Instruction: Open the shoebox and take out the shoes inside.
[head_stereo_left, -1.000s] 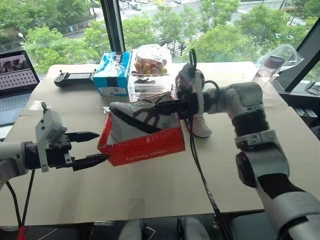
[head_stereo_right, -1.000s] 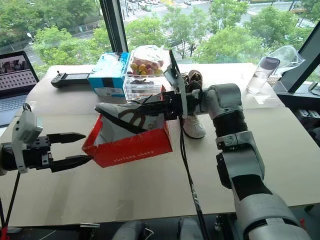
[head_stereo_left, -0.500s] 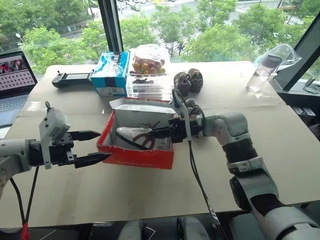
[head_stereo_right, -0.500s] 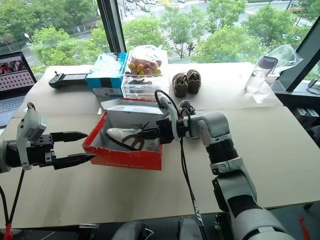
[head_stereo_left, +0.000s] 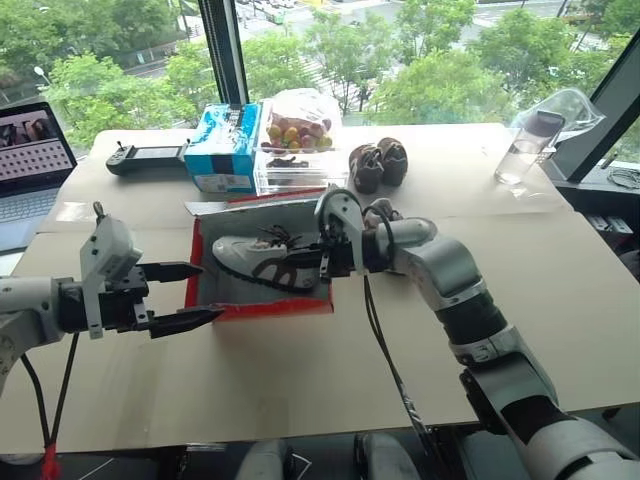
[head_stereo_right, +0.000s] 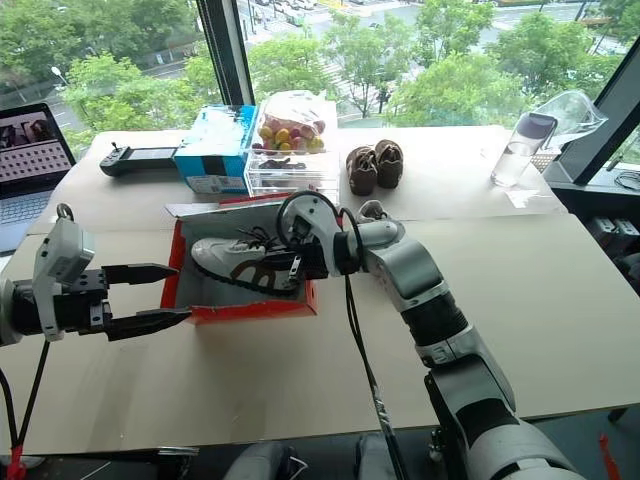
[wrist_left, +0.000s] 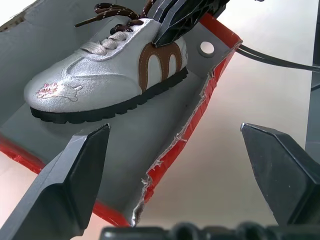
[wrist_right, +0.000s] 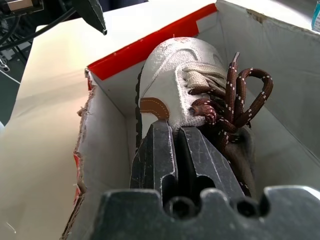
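Observation:
The red shoebox (head_stereo_left: 262, 306) lies open on the table, its lid folded back flat and its near wall torn at a corner (wrist_left: 176, 142). One of the white shoes (head_stereo_left: 258, 260), with a brown side stripe and dark laces, is inside it, toe toward my left. My right gripper (head_stereo_left: 323, 264) is shut on this shoe's heel collar, fingers (wrist_right: 161, 150) pinched together over the padded rim. My left gripper (head_stereo_left: 208, 292) hangs open just left of the box, touching nothing. Behind my right forearm a bit of another white shoe (head_stereo_left: 378, 208) peeks out.
Behind the shoebox stand a blue carton (head_stereo_left: 226, 145) and a clear box of fruit (head_stereo_left: 295, 165), with dark brown shoes (head_stereo_left: 377, 163) to their right. A laptop (head_stereo_left: 30, 160) and a controller (head_stereo_left: 150, 157) sit far left, a glass (head_stereo_left: 515, 150) far right. A cable (head_stereo_left: 390, 360) trails from my right wrist.
My right gripper has sunk and moved left with the shoe, rolling it level. The shoebox, earlier lifted and tilted with the shoe, is still tipped. My left gripper has stayed put.

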